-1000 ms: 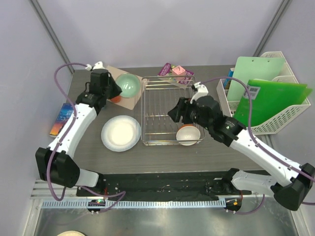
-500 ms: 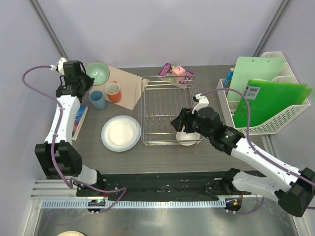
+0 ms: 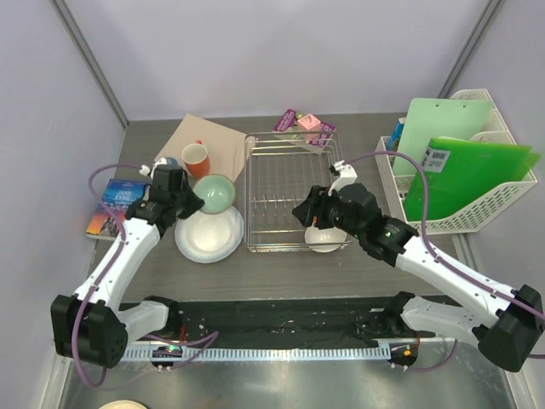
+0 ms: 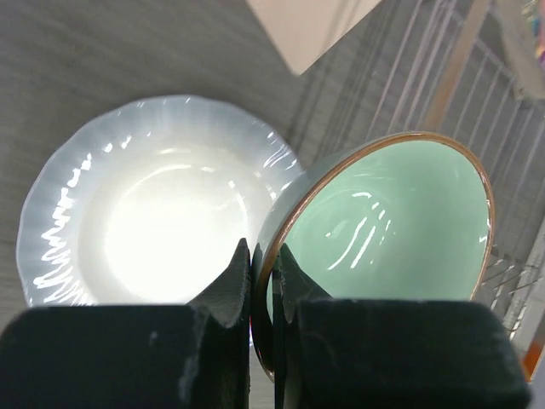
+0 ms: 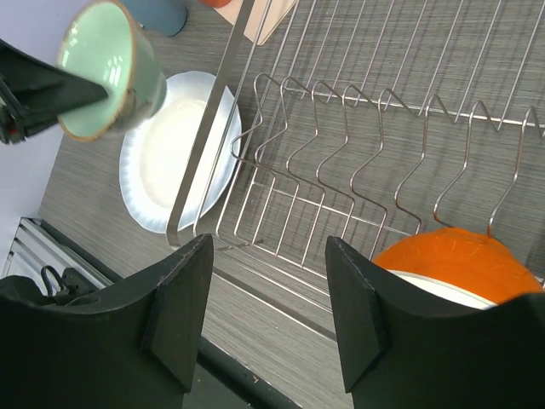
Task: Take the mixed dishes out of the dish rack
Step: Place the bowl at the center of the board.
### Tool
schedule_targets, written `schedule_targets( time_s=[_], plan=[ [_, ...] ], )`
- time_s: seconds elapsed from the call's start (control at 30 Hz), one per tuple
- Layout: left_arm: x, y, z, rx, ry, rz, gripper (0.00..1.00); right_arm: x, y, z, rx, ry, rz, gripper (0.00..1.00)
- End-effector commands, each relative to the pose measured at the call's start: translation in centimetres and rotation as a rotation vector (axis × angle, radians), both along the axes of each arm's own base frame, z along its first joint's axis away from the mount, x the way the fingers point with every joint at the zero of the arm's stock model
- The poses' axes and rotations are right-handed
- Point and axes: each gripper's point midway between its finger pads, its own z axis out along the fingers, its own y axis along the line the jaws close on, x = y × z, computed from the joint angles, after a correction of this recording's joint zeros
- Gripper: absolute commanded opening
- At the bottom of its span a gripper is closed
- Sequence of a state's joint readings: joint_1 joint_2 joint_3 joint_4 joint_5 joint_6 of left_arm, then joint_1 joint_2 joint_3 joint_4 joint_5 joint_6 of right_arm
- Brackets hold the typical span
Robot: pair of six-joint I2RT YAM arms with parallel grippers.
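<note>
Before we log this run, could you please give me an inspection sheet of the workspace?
Surface: grey table, nothing spilled.
Job's things: pale green bowl over white plate; orange-red mug, light-blue cup out; orange-backed bowl in dish rack.
Clutter: book, snack packets, file basket.
Grippers: left gripper shut on green bowl's rim; right gripper open above rack.
Cables: purple cable loops, clear of dishes.
Surroundings: plain walls, metal corner strips, front rail, part of a round pale item at the bottom edge.

Pale green bowl (image 3: pixel 215 192) w/ brown rim, white plate (image 3: pixel 204 239), orange-red mug (image 3: pixel 196 159), silver rack (image 3: pixel 248 192), orange bowl (image 5: pixel 451 260).
</note>
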State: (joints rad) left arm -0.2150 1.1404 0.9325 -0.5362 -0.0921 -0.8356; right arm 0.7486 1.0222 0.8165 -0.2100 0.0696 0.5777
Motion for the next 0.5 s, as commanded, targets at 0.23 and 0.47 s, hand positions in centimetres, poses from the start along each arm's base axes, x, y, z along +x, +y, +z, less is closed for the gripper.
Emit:
schedule_targets(
  time_s=[0.23, 0.47],
  plan=[
    [-0.5, -0.3, -1.5, -0.083, -0.027, 0.067, 0.00, 0.4, 1.2, 2.3, 0.086, -0.021, 0.008, 0.59],
    [-2.2, 0.2, -5.4, -0.094, 0.066, 0.126, 0.00, 0.6, 0.7, 1.8, 0.067, -0.018, -0.014, 0.59]
  ],
)
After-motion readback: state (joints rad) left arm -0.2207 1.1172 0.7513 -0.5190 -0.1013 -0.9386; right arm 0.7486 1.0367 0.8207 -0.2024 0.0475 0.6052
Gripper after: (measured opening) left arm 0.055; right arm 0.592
